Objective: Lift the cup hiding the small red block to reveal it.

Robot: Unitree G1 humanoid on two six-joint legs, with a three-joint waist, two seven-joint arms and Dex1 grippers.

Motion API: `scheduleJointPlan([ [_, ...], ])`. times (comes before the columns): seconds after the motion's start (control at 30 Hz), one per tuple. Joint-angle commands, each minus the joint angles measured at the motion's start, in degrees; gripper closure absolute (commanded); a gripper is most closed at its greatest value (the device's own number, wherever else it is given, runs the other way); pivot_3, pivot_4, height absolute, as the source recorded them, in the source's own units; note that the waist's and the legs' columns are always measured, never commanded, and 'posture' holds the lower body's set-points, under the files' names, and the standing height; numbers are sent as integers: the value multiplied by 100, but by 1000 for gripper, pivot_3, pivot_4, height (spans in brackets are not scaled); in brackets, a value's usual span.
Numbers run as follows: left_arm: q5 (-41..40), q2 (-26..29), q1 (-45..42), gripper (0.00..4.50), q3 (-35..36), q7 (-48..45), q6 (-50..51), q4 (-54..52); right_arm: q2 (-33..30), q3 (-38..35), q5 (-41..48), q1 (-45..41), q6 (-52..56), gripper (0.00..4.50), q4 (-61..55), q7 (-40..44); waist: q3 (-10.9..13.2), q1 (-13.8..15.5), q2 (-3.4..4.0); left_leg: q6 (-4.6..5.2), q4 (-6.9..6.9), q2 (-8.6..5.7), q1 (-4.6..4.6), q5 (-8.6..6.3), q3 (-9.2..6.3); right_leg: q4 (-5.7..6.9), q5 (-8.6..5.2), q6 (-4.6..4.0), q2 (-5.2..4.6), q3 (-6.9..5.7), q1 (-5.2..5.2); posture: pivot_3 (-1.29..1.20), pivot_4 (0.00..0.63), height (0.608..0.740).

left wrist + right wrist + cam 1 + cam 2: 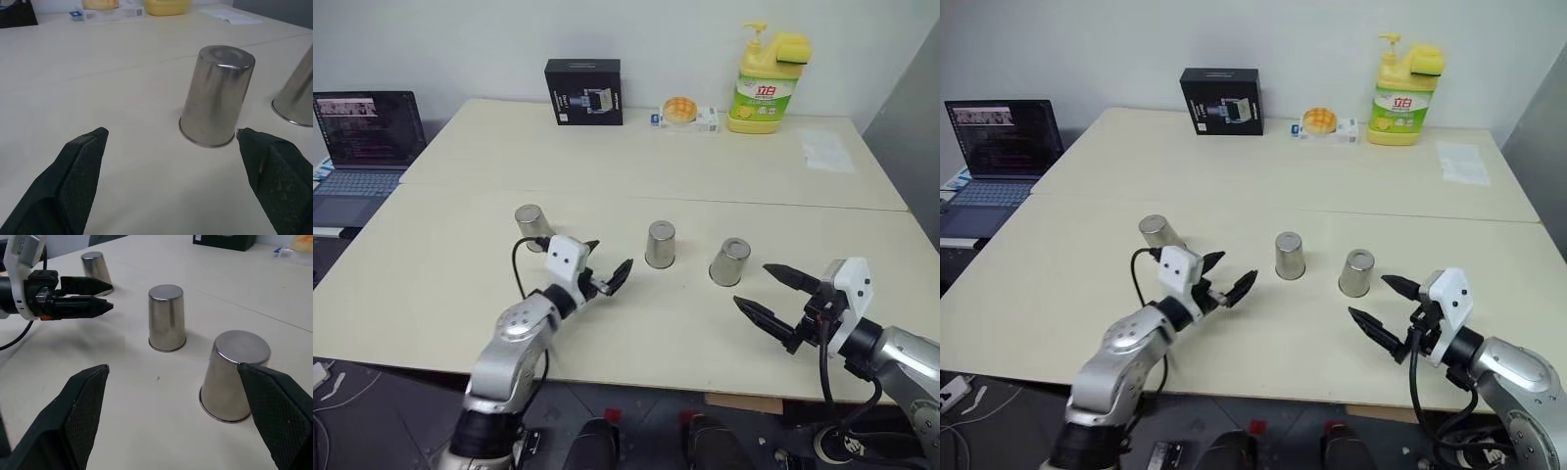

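**Facing three upturned cups, both grippers spread wide**

Standing by the pale table [450, 294], I see three steel cups set mouth-down in a loose row across its near half. The left cup [530, 227] sits furthest back; the middle cup [660, 244] and the right cup [731, 261] stand closer together. All three rest flat on the tabletop, so I cannot tell which one covers the small red block.

The left gripper [609, 262] hangs just above the table between the left and middle cups, its fingers parted and empty, aimed at the middle cup but short of it. The right gripper [768, 291] sits near the table's front edge, fingers also released and holding nothing, pointed at the right cup just ahead of it.

At the far edge are a black box [583, 91], a yellow soap bottle [764, 86] and a small packet [685, 116]. A laptop [364, 147] stands open off to the left.
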Motion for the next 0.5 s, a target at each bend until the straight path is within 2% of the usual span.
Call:
scheduleJointPlan([
  [0.03, 258, -191, -496, 0, -154, -126, -588, 748, -5, -155, -43, 119, -119, 60, -122, -87, 0, -5, 0, 0, 0, 0, -2, 0, 0, 0, 0, 0, 0, 0, -1, 0, 150, 740],
  [0.27, 316, -496, -1271, 0, -257, -499, -1032, 1888, 76, -270, -14, 368, -137, 60, -171, -191, 0, -19, 0, 0, -1, -2, -3, 0, 0, 3, 0, 0, -2, 0, -3, 0, 150, 740],
  [0.5, 341, -632, -1490, 0, -314, -815, -1204, 2305, 111, -339, -24, 494, -179, 60, -206, -262, 0, -33, 0, 0, -1, -4, -2, 0, 0, 5, 0, 1, -2, 1, -4, 0, 150, 740],
])
